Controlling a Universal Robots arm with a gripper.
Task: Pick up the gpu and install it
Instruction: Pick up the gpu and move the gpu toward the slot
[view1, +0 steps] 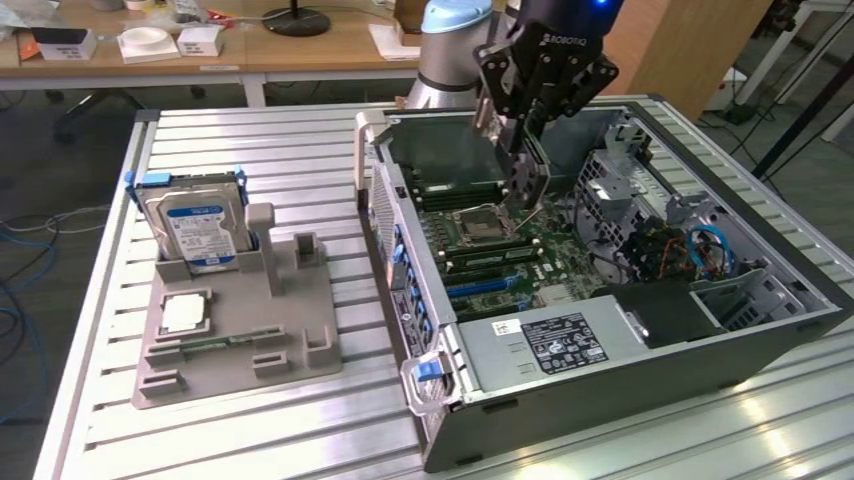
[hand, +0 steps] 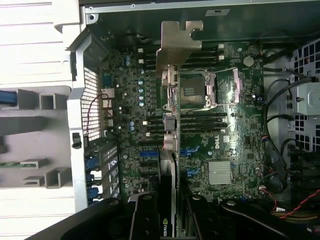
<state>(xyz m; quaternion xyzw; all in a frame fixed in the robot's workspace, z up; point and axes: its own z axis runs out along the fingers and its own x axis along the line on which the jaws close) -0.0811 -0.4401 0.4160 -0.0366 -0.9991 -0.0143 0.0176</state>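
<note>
We see the end effector (view1: 523, 128) clamped on the gpu (view1: 525, 178), its fingers pressing the card's two flat faces near one end, so the card hangs edge-down above the open computer case (view1: 441, 400). The gpu is in the air over the motherboard (view1: 534, 255), close to the processor socket (view1: 478, 225), and not seated in any slot that we can make out. In the wrist view the gpu (hand: 171, 125) appears edge-on, running away from the end effector (hand: 172, 212), with its silvery bracket (hand: 178, 44) at the far end, near the case's wall. The case lies on its side on the slatted metal counter (view1: 254, 140), with the power supply (view1: 554, 340) at its near end. Toward the exterior view's left, a grey holder (view1: 300, 330) sits on the counter beside the case, and a hard drive (view1: 198, 225) stands upright in it.
</note>
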